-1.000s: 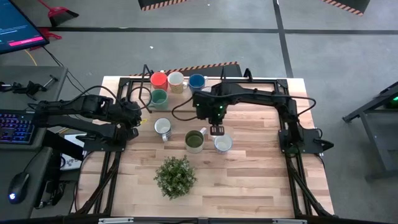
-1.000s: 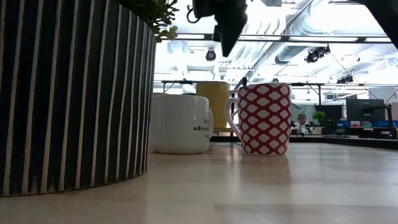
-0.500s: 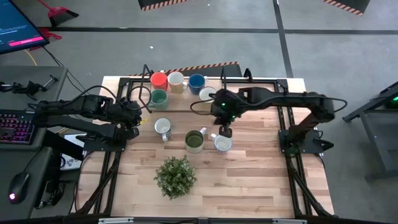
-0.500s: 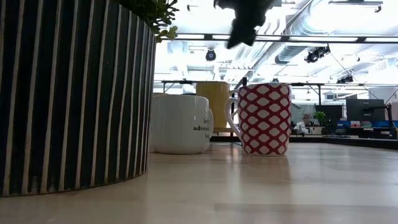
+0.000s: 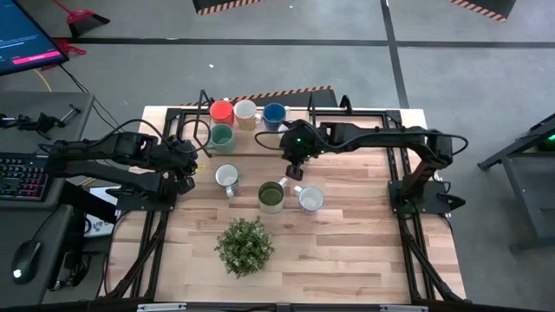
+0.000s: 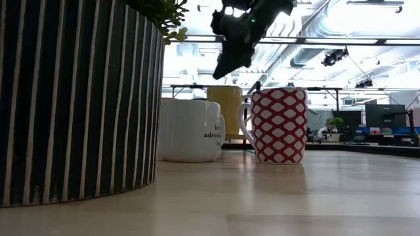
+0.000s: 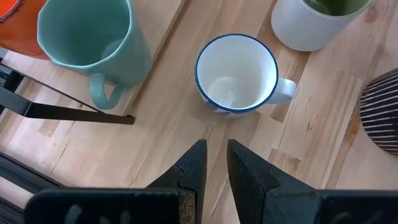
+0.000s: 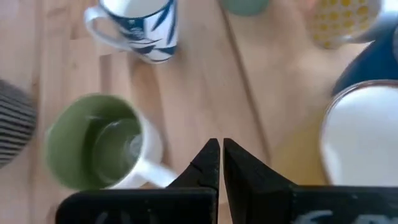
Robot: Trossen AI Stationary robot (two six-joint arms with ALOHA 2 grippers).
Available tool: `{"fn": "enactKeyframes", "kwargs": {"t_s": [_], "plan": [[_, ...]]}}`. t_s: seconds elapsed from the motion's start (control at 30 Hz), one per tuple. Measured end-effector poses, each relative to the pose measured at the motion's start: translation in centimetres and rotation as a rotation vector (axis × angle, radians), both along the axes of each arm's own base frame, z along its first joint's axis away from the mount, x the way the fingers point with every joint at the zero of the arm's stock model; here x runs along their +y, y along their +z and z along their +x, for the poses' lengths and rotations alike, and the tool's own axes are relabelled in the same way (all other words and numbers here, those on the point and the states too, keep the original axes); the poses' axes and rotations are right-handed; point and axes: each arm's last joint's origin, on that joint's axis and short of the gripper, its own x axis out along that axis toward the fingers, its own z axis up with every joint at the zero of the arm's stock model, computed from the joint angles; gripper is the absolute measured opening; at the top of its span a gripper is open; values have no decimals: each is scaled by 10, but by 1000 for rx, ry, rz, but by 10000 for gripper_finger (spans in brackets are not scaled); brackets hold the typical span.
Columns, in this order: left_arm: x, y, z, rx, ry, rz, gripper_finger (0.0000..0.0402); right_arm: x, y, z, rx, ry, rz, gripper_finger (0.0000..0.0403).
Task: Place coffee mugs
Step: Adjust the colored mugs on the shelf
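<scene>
Orange [image 5: 221, 111], cream [image 5: 245, 113] and blue [image 5: 274, 113] mugs stand in a row at the table's far edge, with a teal mug [image 5: 222, 136] in front of them. A blue-rimmed white mug [image 5: 227, 178], an olive-green-lined mug [image 5: 271, 196] and a red-and-white patterned mug [image 5: 310, 200] stand mid-table. A yellow mug [image 8: 364, 137] stands beside the blue one, under my right arm. My right gripper [image 5: 293, 171] hovers shut and empty, just beyond the olive-green-lined mug [image 8: 93, 149]. My left gripper [image 7: 214, 152] waits slightly open at the table's left, near the blue-rimmed mug [image 7: 236, 73].
A bushy plant [image 5: 244, 245] in a dark striped pot [image 6: 79, 98] stands toward the near edge. A black frame [image 5: 182, 117] runs along the table's far and side edges. Bare wood lies at the near right.
My right gripper has swung a little toward the table's right edge, then back left and toward the far edge, staying above the mugs. It has tipped to a slant and has stayed shut. No mug has moved.
</scene>
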Motion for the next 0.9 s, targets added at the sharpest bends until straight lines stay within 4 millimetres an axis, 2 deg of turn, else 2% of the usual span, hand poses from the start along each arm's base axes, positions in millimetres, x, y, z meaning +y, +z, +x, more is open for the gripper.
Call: {"fn": "enactKeyframes", "kwargs": {"t_s": [0.13,0.53,0.9], "plan": [[0,0,0,0,0,0,53,-4,4,5,-29,-21,-40,0],[0,1,2,-21,5,12,53,-12,-12,13,-3,-52,-53,0],[0,1,2,-21,6,14,53,-27,-14,8,29,-99,-61,0]]}}
